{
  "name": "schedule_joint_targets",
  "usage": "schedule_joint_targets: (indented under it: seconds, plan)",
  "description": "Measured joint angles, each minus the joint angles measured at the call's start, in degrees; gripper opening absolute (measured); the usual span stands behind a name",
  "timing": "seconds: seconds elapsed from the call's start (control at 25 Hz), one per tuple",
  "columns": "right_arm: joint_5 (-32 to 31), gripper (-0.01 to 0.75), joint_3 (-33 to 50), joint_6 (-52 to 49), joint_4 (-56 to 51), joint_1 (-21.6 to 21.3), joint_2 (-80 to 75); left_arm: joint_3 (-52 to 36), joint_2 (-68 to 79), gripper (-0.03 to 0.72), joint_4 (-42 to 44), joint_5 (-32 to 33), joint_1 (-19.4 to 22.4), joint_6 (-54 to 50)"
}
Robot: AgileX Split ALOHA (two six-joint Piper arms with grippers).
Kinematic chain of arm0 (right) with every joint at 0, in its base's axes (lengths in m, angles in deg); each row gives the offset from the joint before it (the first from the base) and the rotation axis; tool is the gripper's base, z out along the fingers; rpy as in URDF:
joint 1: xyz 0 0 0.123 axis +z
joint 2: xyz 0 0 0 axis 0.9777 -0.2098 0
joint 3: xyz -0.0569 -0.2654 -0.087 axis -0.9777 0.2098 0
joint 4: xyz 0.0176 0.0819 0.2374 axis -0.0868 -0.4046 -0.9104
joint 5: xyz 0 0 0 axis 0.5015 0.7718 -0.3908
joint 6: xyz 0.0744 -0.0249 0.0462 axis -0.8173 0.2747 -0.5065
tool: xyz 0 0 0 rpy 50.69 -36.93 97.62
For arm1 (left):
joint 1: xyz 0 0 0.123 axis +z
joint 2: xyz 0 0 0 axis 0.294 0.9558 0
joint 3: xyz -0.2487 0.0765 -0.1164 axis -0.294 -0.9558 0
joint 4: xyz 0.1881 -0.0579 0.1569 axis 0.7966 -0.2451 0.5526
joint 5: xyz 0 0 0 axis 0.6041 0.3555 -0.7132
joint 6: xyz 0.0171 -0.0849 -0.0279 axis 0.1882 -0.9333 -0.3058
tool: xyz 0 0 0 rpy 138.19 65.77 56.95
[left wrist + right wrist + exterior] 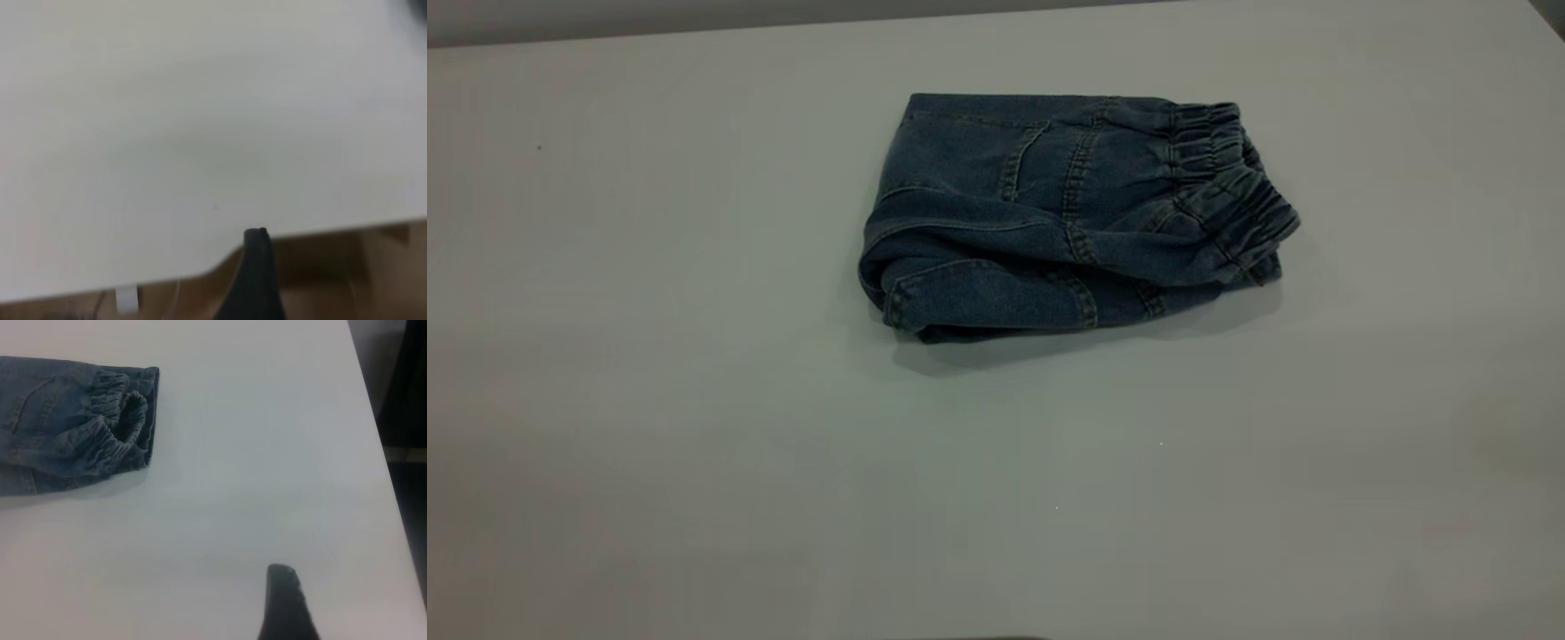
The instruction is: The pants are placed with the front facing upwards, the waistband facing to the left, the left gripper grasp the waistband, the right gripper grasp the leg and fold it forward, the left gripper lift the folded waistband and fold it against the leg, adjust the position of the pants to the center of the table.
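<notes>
The blue denim pants (1049, 204) lie folded into a compact bundle on the white table (694, 400), a little behind and to the right of its middle. Their elastic waistband (1232, 173) is on top at the bundle's right end. A lower denim layer with the leg (996, 302) shows along the front edge. Neither gripper appears in the exterior view. My right gripper (353, 603) hovers open over bare table, well clear of the waistband (120, 420); only one finger (285, 603) shows. My left gripper (333, 273) is open and empty beyond a table edge, with one finger (257, 280) showing.
The table's edge (320, 230) runs across the left wrist view, with brown floor and a white object (127, 299) below it. Another table edge (380, 440) shows in the right wrist view, with dark floor beyond. Bare tabletop surrounds the pants.
</notes>
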Motion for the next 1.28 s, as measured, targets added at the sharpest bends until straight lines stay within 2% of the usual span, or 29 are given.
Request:
schedule_joint_targets:
  seconds: [0.28, 1.28]
  plan:
    - [-0.02, 0.388, 0.00, 0.06, 0.05, 0.00, 0.00, 0.00, -7.82, 0.582, -0.07, 0.96, 3.39, 0.00]
    - [-0.02, 0.387, 0.00, 0.06, 0.05, 0.00, 0.05, 0.00, -7.82, 0.582, -0.07, 1.08, 3.48, -0.05]
